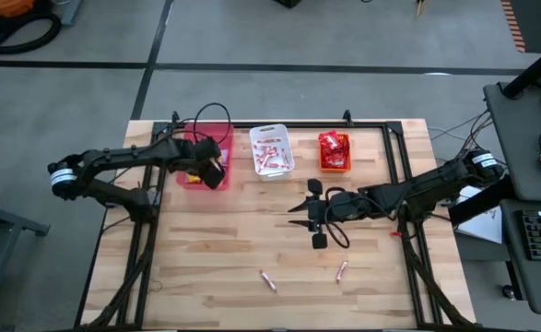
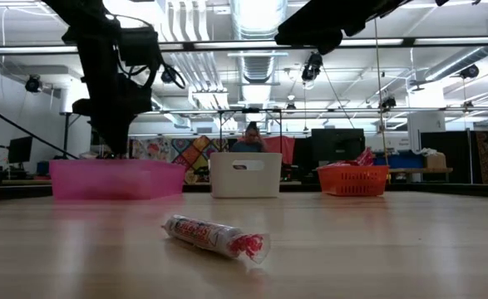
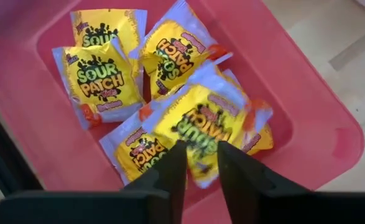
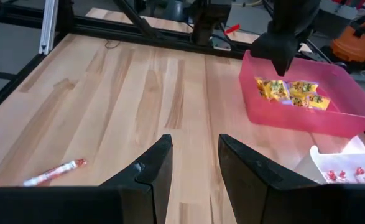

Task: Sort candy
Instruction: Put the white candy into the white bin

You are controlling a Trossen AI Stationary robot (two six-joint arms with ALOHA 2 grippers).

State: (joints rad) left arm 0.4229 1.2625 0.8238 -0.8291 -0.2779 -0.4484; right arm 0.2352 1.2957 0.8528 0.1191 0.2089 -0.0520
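Two thin pinkish-red sticks (image 1: 267, 281) lie loose on the bare wooden table (image 1: 205, 267) — light, crinkly, likely slippery in their wrappers, so best pinched across the middle, not by the twisted ends. Yellow square packets (image 3: 101, 78) fill the pink bin (image 3: 331, 134), soft and flat. The left gripper (image 3: 201, 163) hangs just above them, fingers slightly parted and holding nothing; the right gripper (image 4: 194, 158) waits spread and empty over mid-table — sticks well apart from it.
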